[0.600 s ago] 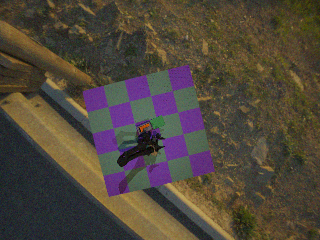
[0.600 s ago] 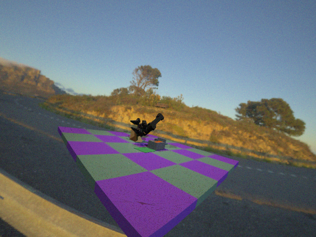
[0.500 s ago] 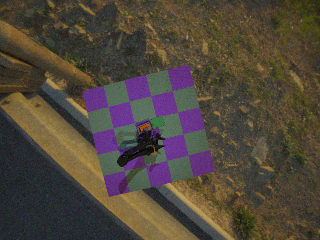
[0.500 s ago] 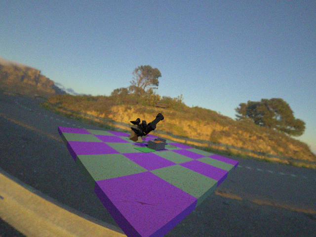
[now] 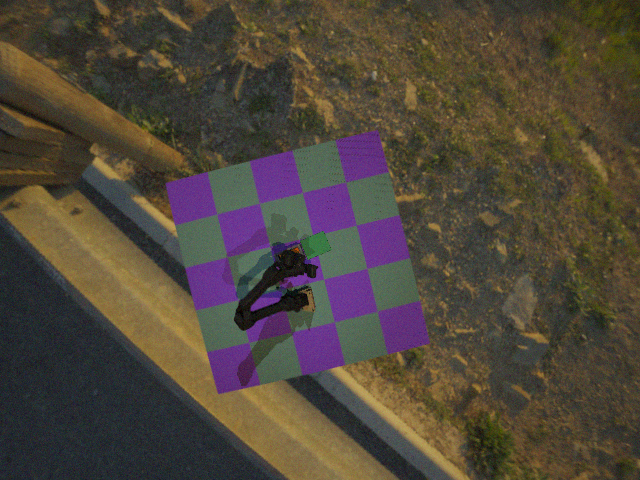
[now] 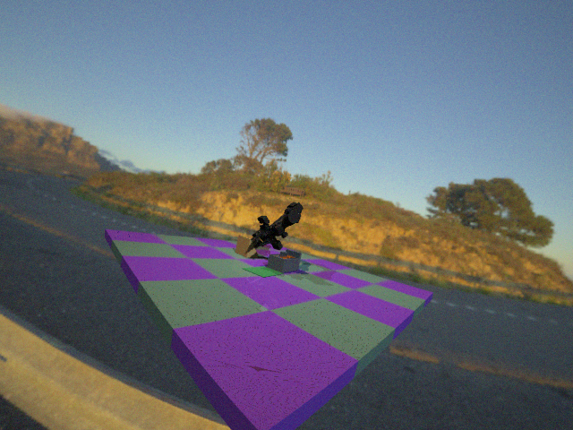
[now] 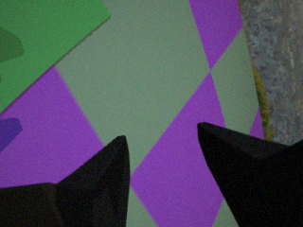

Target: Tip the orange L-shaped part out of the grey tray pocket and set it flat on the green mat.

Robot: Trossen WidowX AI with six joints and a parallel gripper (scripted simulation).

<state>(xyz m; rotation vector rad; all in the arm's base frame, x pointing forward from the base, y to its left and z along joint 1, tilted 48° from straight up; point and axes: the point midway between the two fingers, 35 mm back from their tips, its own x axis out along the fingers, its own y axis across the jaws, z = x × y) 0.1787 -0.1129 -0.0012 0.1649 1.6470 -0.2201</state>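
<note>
The orange L-shaped part [image 5: 296, 250] [image 6: 288, 255] lies in the pocket of the grey tray [image 6: 283, 265] near the middle of the checkered board. The green mat [image 5: 315, 244] [image 6: 261, 270] [image 7: 43, 38] lies flat beside the tray. My gripper [image 5: 311, 269] [image 7: 162, 137] hovers over the board just beside the tray and below the mat in the top view. Its fingers stand partly apart with nothing between them. In the wrist view only the board, a corner of the mat and the ground beyond the board's edge show past the fingertips; the tray and the part are out of that view.
The purple and grey-green checkered board [image 5: 361, 289] [image 6: 259, 361] is a raised platform on rough ground. The arm's tan base [image 5: 308, 299] [image 6: 242, 245] stands on it behind the tray. A kerb and a road run along the board's edges.
</note>
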